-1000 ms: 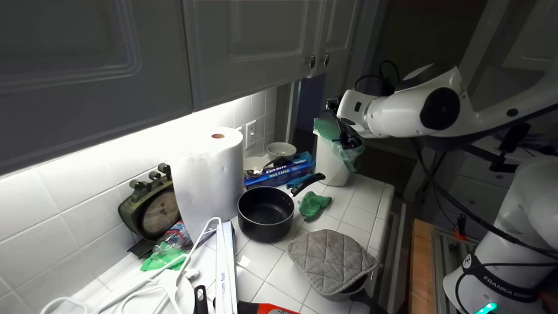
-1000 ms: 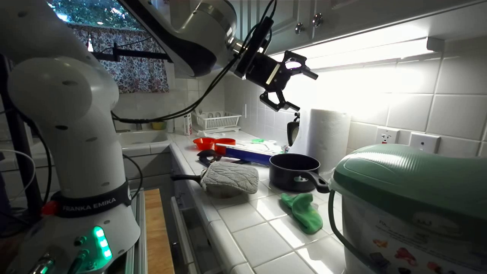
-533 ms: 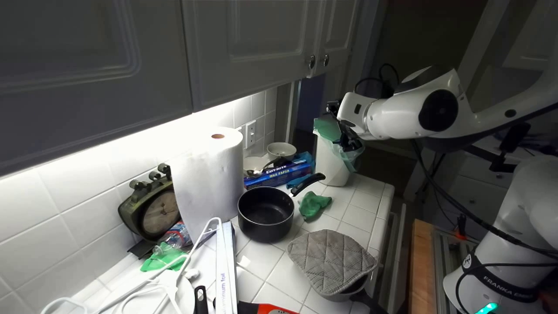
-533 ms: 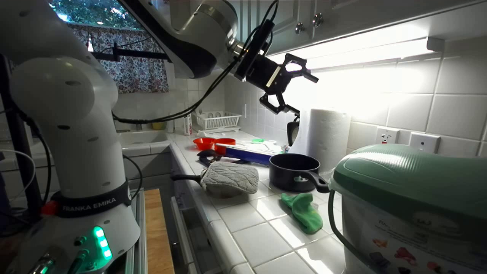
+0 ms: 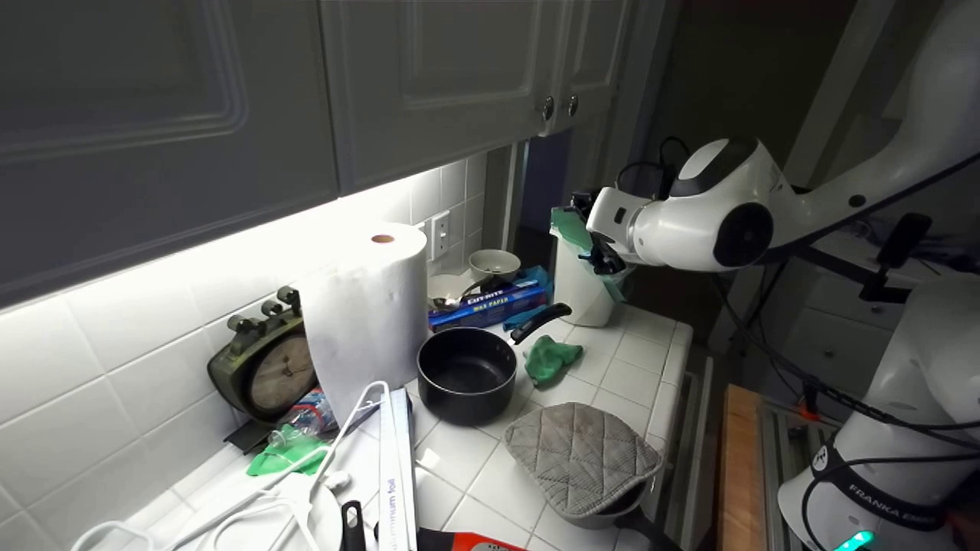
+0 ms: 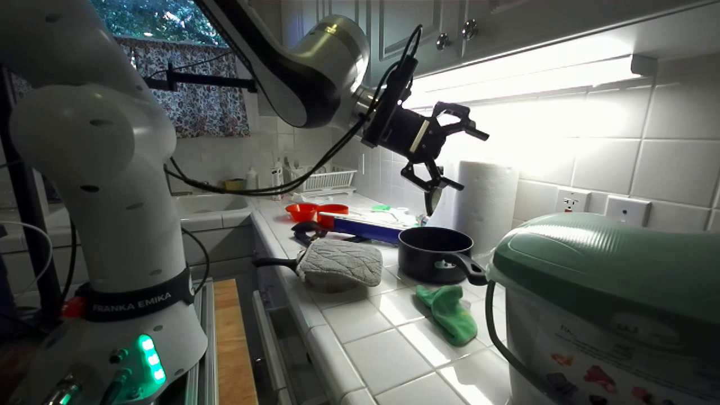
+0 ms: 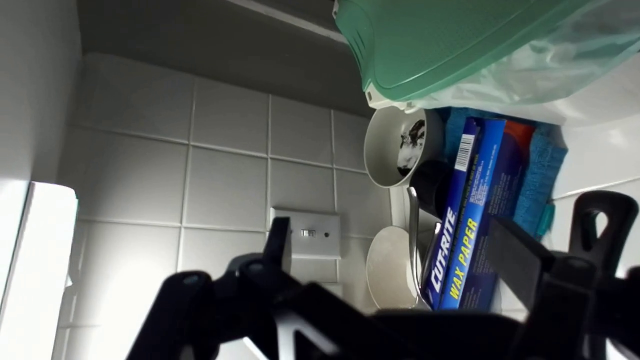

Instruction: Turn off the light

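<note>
Glowing white, long narrow light (image 6: 540, 80), under cabinet (image 6: 517, 27), tiles (image 6: 613, 118) washed bright

Kitchen, in an exterior view: tiled counter (image 6: 388, 357), saucepan (image 6: 430, 256) on it, wall cabinets (image 6: 413, 31) above; far end, sink (image 6: 214, 205), dish rack (image 6: 334, 180) to its right.

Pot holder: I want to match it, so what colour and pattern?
The pot holder is grey, quilted in diamonds; clearest in an exterior view.
</note>
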Action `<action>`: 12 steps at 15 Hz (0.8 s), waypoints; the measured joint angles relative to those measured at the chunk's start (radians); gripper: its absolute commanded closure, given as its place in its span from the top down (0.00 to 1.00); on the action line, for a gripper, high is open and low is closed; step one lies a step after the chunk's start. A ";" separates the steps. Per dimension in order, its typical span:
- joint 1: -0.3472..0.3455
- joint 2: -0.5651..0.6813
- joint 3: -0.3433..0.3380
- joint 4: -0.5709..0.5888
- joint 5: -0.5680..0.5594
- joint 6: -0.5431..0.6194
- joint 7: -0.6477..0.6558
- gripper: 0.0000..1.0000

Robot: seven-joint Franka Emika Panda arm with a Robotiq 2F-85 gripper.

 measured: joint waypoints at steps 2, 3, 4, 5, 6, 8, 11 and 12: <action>0.026 0.049 -0.050 0.026 -0.135 -0.011 0.102 1.00; 0.040 0.076 -0.079 0.042 -0.197 -0.011 0.147 1.00; 0.051 0.103 -0.106 0.059 -0.255 -0.011 0.193 1.00; 0.060 0.132 -0.129 0.076 -0.310 -0.010 0.241 1.00; 0.067 0.162 -0.146 0.093 -0.363 -0.009 0.289 1.00; 0.072 0.225 -0.165 0.130 -0.452 -0.002 0.384 1.00; 0.077 0.315 -0.156 0.190 -0.497 0.002 0.475 1.00; 0.080 0.340 -0.142 0.214 -0.496 0.002 0.481 1.00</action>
